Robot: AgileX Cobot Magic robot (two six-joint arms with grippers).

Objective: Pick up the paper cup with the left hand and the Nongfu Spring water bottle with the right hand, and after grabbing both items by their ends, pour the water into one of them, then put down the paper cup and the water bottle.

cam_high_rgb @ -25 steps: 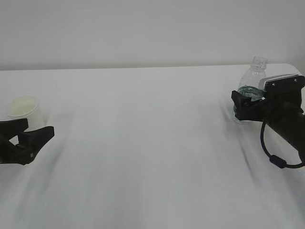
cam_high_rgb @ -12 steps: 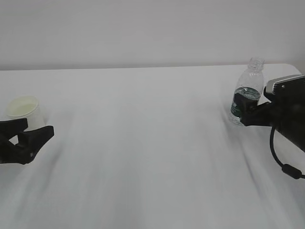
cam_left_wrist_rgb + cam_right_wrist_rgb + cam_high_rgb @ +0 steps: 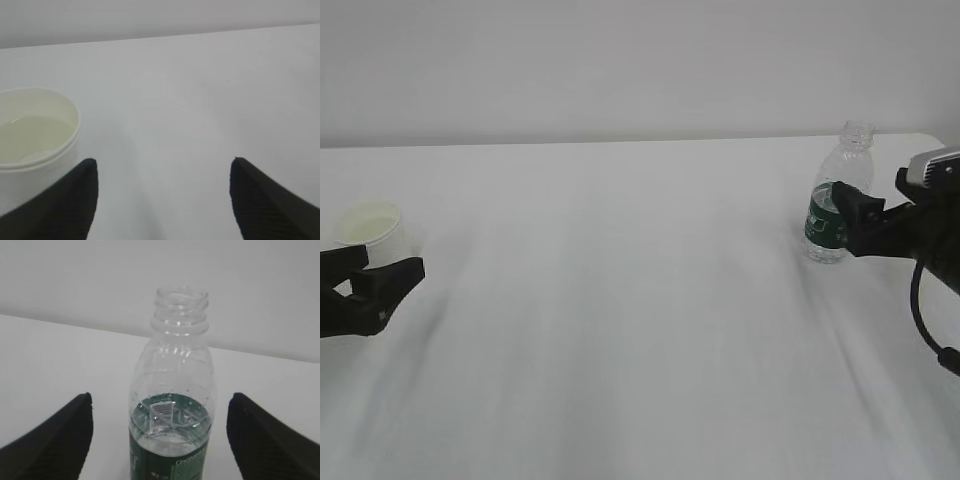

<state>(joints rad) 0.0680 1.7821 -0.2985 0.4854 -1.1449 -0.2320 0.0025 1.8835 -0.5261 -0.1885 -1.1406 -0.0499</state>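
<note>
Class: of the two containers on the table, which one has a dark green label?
The water bottle on the right: clear, ribbed, green-banded. The paper cup on the left is plain white.

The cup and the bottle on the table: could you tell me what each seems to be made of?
The cup looks like matte white paper: opaque wall, rolled rim, pale cream inside. The bottle looks like thin clear plastic, glossy and see-through, with a threaded neck and a dark green label band, probably printed film.

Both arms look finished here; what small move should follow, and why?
Probably draw both arms a little further back. The paper cup stands upright holding water, and the Nongfu Spring water bottle stands upright, both ungripped. The left gripper and right gripper have open jaws.
</note>
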